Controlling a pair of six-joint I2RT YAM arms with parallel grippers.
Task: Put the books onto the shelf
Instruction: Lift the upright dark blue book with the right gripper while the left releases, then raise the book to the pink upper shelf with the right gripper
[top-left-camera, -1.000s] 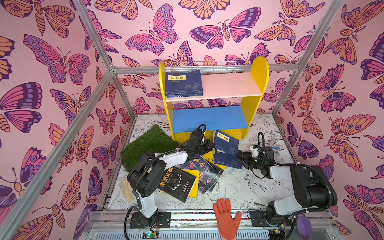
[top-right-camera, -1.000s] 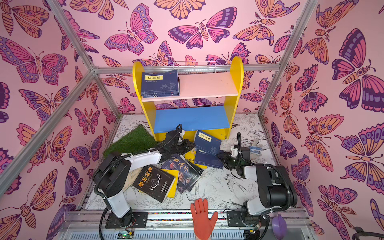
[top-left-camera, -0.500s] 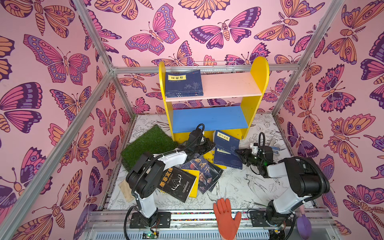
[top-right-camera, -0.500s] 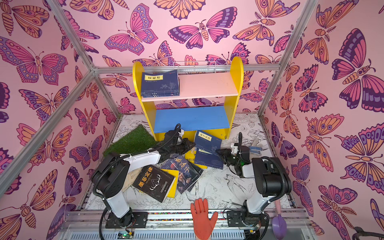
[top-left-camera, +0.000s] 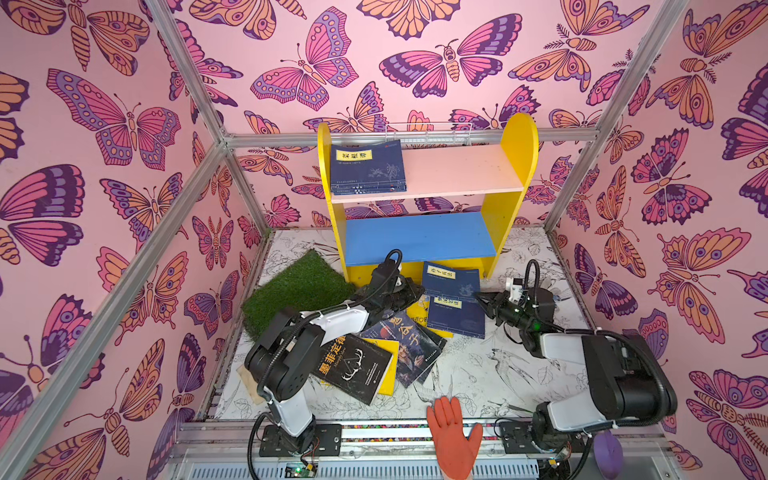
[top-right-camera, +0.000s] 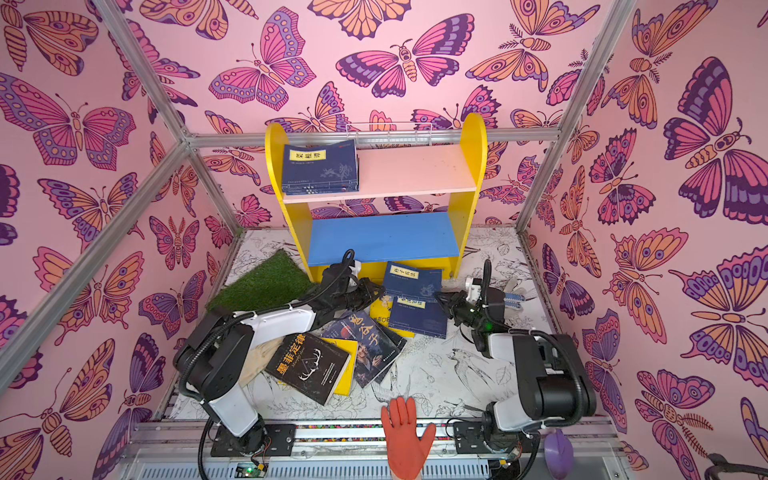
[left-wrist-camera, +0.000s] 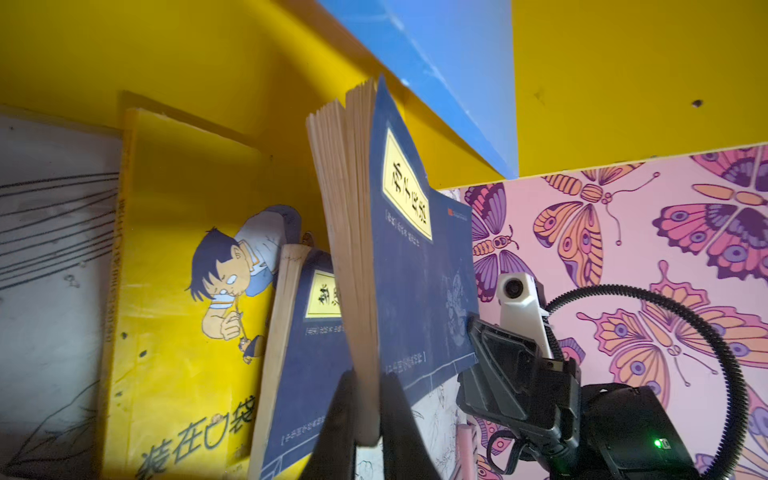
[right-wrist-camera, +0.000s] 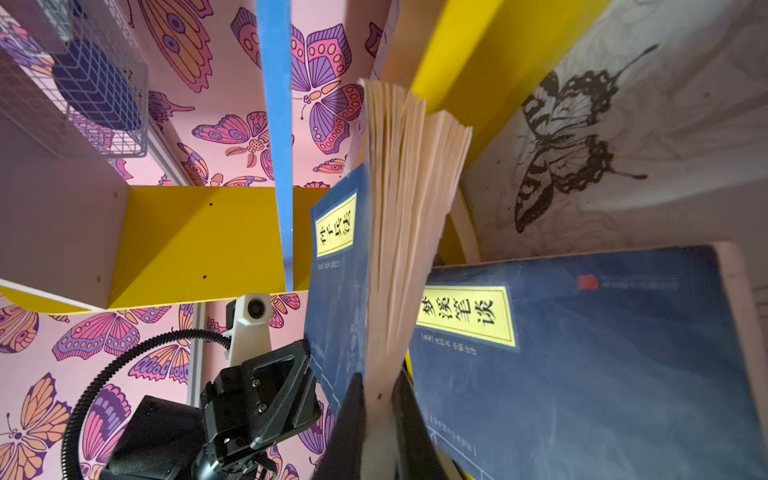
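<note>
Both grippers grip one navy book (top-left-camera: 451, 281) with a yellow title label, tilted up just in front of the shelf's (top-left-camera: 517, 141) foot. My left gripper (top-left-camera: 417, 291) is shut on its left page edge (left-wrist-camera: 353, 249), fingertips (left-wrist-camera: 347, 399) either side. My right gripper (top-left-camera: 482, 301) is shut on its right edge (right-wrist-camera: 399, 249). Under it lie a second navy book (top-left-camera: 455, 318) and a yellow cartoon-boy book (left-wrist-camera: 183, 270). A black antler book (top-left-camera: 353, 365) and a dark portrait book (top-left-camera: 409, 345) lie nearer the front. Navy books (top-left-camera: 368, 166) rest on the pink upper board; the blue lower board (top-left-camera: 419, 237) is bare.
A green grass mat (top-left-camera: 297, 286) lies left of the shelf. An orange glove (top-left-camera: 453, 432) stands at the front rail, a purple object (top-left-camera: 606, 453) at the front right. A wire basket (top-left-camera: 428, 133) hangs behind the shelf. Butterfly walls close in on three sides.
My right gripper has risen beside the navy book and closed on its right edge. My left gripper has stayed on the book's left edge.
</note>
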